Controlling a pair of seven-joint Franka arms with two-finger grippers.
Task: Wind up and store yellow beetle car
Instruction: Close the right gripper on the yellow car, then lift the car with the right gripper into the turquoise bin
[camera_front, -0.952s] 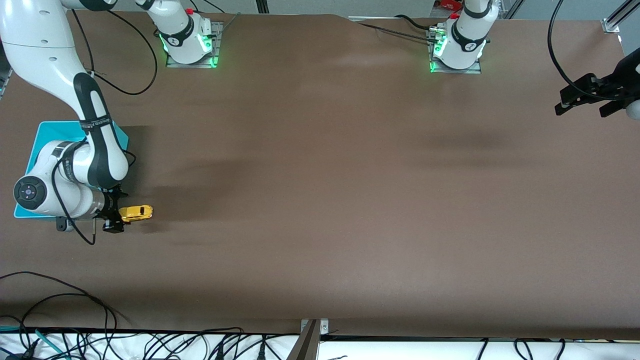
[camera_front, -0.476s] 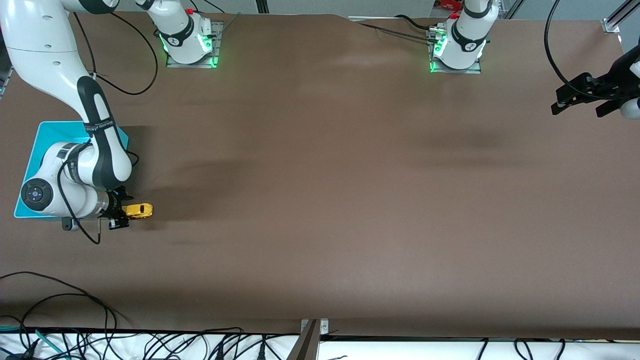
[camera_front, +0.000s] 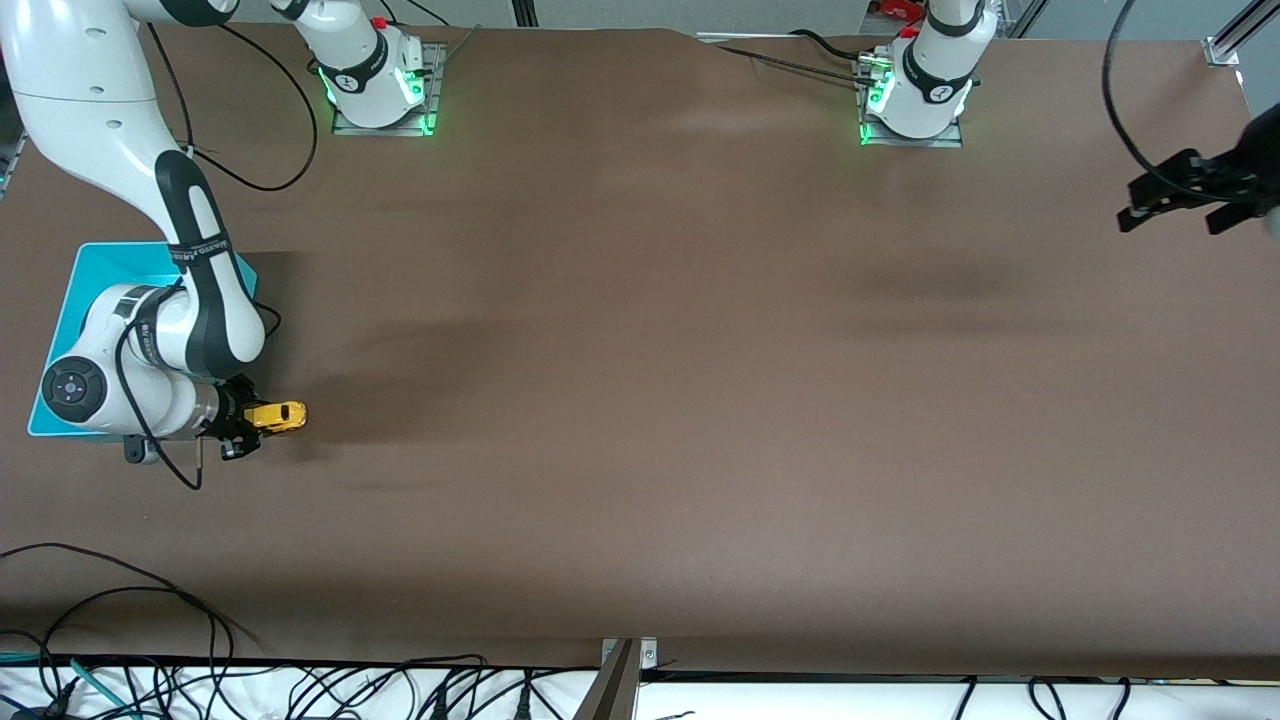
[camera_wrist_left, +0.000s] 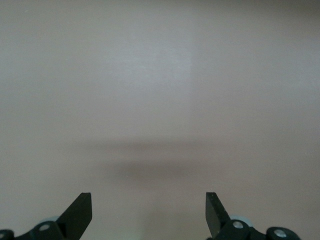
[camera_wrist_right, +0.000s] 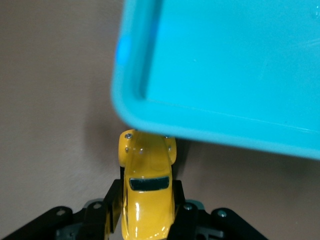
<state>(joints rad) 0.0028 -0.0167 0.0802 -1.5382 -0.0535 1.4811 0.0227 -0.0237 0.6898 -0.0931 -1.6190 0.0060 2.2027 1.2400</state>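
The yellow beetle car (camera_front: 277, 416) sits low at the table beside the teal bin (camera_front: 100, 262), at the right arm's end. My right gripper (camera_front: 243, 418) is shut on the car's rear sides. In the right wrist view the car (camera_wrist_right: 146, 192) sits between the fingers (camera_wrist_right: 111, 202) with its nose under the bin's corner (camera_wrist_right: 150, 107). My left gripper (camera_front: 1180, 200) is open and empty, up in the air over the left arm's end of the table. In the left wrist view its fingertips (camera_wrist_left: 80, 210) stand wide apart over bare table.
The teal bin's floor (camera_wrist_right: 240, 60) shows nothing in it; the right arm's wrist (camera_front: 150, 360) covers most of the bin in the front view. Cables (camera_front: 120, 600) lie along the table's near edge. The brown table (camera_front: 650, 400) stretches between the arms.
My right gripper with the car has shifted slightly away from the front camera, toward the bin. My left gripper has drifted a little toward the table's end.
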